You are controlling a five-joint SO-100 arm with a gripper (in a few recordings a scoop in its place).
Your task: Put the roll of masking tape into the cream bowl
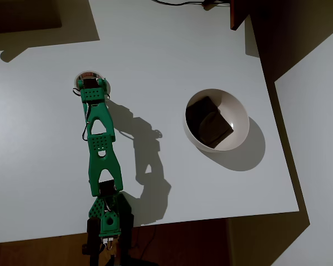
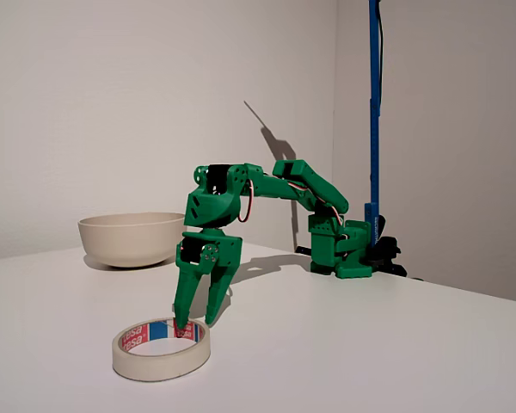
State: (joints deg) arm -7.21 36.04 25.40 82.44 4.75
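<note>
Gripper (image 2: 196,320) pointing down over roll of masking tape (image 2: 162,348) — fingers partly apart, one tip inside the ring by its far wall, other outside, nothing clamped. Tape flat on table (image 2: 370,344). Cream bowl (image 1: 216,119) well apart — dark brown block (image 1: 209,122) inside.

In the overhead view, the green two-finger gripper (image 1: 93,88) covers most of the small off-white ring of masking tape (image 1: 87,74), leaving a thin arc. The arm's base is cut off by the bottom edge. In the fixed view, the round cream bowl's (image 2: 129,237) inside is hidden behind its near wall, and the gripper's front fingertip (image 2: 182,325) shows in front of the tape's far inner wall.
</note>
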